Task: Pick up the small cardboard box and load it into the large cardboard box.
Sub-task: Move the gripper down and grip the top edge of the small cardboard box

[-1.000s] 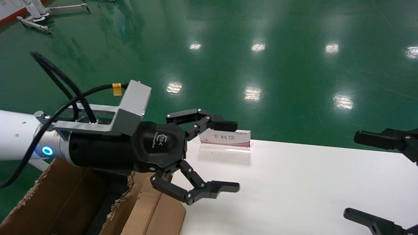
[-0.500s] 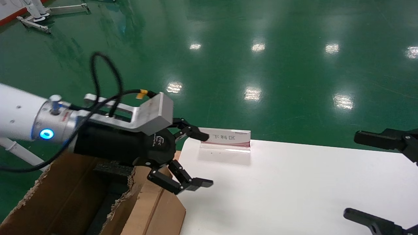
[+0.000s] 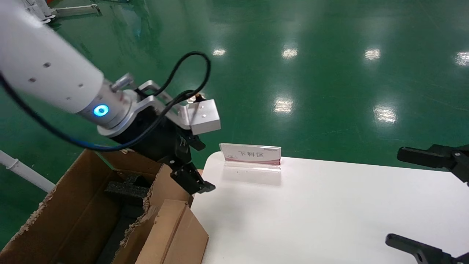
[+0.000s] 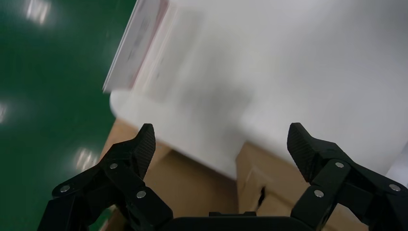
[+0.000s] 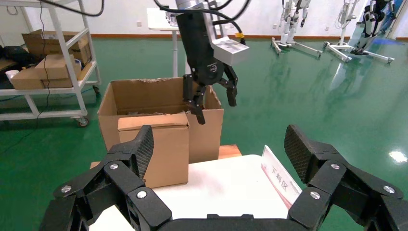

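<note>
While our left hand point(image 3: 190, 165) hangs above the far right corner of the large cardboard box point(image 3: 77, 216), its fingers point(image 4: 137, 149) stand wide apart and hold nothing — they touch nothing either. Just beside the white bench point(image 3: 329, 212) stands this carton, with black foam point(image 3: 122, 189) inside. We cannot see the small cardboard box in it. Our right hand point(image 3: 425, 205) rests over the bench's right side — fingers spread, empty.
</note>
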### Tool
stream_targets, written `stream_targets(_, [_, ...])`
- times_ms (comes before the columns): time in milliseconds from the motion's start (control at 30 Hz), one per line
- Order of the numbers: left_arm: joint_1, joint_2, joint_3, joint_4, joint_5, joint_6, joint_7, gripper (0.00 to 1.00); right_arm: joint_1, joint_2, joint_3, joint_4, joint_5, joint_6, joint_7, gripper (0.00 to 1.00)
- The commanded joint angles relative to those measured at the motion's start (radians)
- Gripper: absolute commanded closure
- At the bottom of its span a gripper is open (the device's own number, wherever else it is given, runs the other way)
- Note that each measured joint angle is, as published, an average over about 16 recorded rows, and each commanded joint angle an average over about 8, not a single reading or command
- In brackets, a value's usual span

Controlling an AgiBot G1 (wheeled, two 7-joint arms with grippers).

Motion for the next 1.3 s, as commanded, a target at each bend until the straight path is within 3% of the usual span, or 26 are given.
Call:
stream_targets(33, [-0.048,0.026,0.057,-0.002,0.021,0.012,-0.052,0.0,0.0,0.0,0.0,0.0,0.0,0.0,0.0,0.0])
stream_targets(467, [-0.238,0.088,0.322,-0.005,-0.077,0.034,-0.353,0.0,0.0,0.0,0.0,0.0,0.0,0.0,0.0,0.0])
stream_targets(900, [-0.29,0.094,0.495,-0.005,-0.151,0.038,-0.572,0.0,0.0,0.0,0.0,0.0,0.0,0.0,0.0,0.0])
stream_targets(1300, [-0.29,0.124,0.584,-0.005,-0.175,0.039,-0.695,0.0,0.0,0.0,0.0,0.0,0.0,0.0,0.0,0.0])
